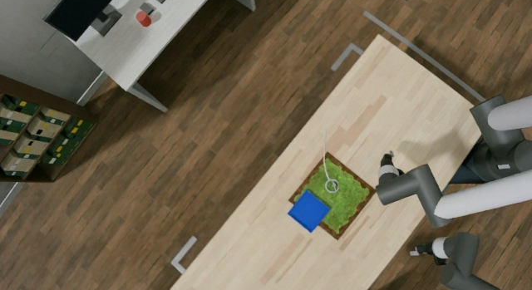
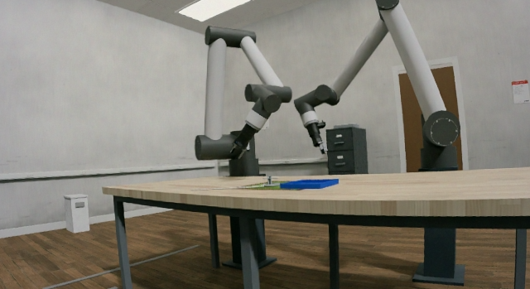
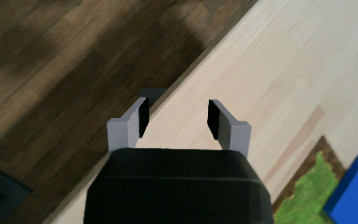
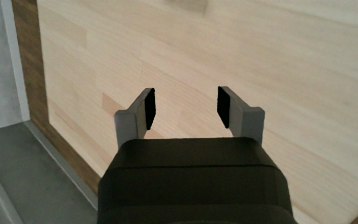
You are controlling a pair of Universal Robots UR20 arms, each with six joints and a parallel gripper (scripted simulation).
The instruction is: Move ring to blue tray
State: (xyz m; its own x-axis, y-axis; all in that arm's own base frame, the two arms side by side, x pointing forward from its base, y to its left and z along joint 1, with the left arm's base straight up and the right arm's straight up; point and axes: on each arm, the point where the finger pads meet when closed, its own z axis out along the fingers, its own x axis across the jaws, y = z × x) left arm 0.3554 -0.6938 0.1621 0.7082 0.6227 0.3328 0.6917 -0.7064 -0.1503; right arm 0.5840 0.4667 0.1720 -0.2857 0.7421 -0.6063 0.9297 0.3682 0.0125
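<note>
A pale ring lies around a short upright stake on the green mossy patch. A thin pale cord runs from the ring onto the table. The shallow blue tray overlaps one corner of the patch and looks empty. My left gripper is open and empty, high near the table's edge, pointing down. My right gripper is open and empty above the table, away from the ring.
The patch has a brown border on the wooden table. The table's long edge shows beneath the left gripper in its wrist view. A desk with a red cup stands apart, beyond the table.
</note>
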